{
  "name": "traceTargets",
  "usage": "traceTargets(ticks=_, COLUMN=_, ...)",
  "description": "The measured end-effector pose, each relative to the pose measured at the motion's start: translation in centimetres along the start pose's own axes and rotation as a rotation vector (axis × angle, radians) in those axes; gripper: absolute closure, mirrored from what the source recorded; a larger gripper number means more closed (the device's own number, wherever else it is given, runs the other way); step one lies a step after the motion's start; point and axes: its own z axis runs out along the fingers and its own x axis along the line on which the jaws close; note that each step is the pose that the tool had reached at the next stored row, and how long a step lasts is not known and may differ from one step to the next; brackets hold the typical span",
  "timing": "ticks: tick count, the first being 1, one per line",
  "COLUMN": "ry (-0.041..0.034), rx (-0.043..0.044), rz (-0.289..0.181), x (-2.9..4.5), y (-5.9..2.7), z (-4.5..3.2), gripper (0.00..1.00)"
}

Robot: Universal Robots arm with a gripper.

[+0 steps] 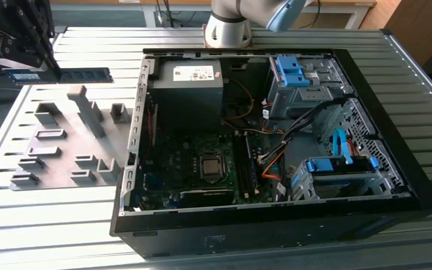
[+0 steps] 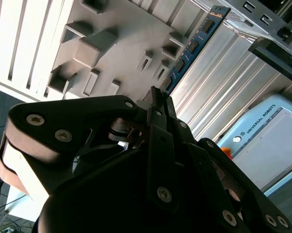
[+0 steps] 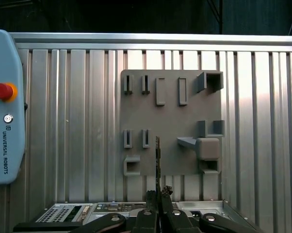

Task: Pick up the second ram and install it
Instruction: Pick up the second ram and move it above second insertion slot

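Transfer step: the black gripper (image 1: 49, 66) clamps the second ram (image 1: 70, 75), a long dark blue-green memory stick, above the grey plastic holder tray (image 1: 62, 149), beside the open black computer case (image 1: 276, 225), installation pending careful slot alignment.

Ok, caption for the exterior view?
Tool holds the second ram over the holder tray, beside the open computer case.

Recorded:
- one long, flat, dark blue-green memory stick (image 1: 85, 75)
- one black metal gripper (image 1: 52, 70)
- one flat grey plastic holder plate (image 1: 58, 149), on which four narrow upright slot blocks (image 3: 128, 84) are counted in the first wrist view, among other blocks
- one open black computer tower case (image 1: 276, 236)
- one grey box-shaped power supply (image 1: 186, 79)
- one square silver processor (image 1: 211, 166)
- one pale blue control pendant (image 3: 5, 141) with one round red button (image 3: 3, 91)
- one ribbed metal table (image 1: 51, 225)
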Motion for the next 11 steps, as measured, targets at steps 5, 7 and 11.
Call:
traceTargets(ticks=5, ry=0.0000, rx=0.0000, rz=0.000, x=-0.01, y=-0.36, z=-0.01, gripper=0.86)
traceTargets(ticks=7, ry=0.0000, rx=0.0000, rz=0.000, x=-0.01, y=-0.49, z=-0.01, gripper=0.86)
traceTargets(ticks=11, ry=0.0001, rx=-0.0001, rz=0.000, x=-0.02, y=-0.78, z=-0.03, gripper=0.86)
